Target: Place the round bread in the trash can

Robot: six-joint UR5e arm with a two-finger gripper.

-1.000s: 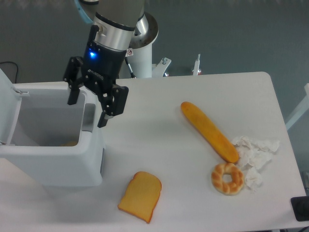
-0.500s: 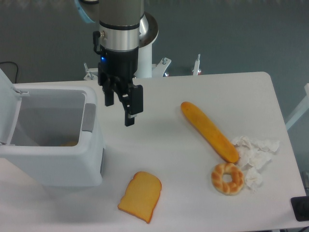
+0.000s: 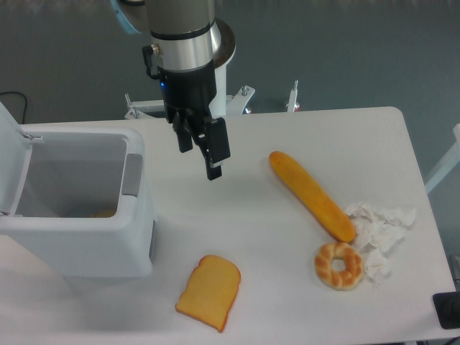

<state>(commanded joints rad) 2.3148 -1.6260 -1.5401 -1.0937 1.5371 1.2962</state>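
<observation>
Hand: I saw the gripper [image 3: 200, 154] spread, empty.
Bin: trash can [image 3: 136, 215] open, something golden inside.
Left: round bread [image 3: 338, 264] far right of it.

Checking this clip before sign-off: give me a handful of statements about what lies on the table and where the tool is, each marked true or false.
1. The tool hangs over the table, empty. True.
2. A round bread lies on the table by the crumpled tissue. True.
3. The trash can has its lid shut. False: the lid is open and the grey inside shows.
4. The toast slice lies inside the trash can. False: it lies on the table, right of the can.
5. The baguette lies between the tool and the round bread. True.
</observation>
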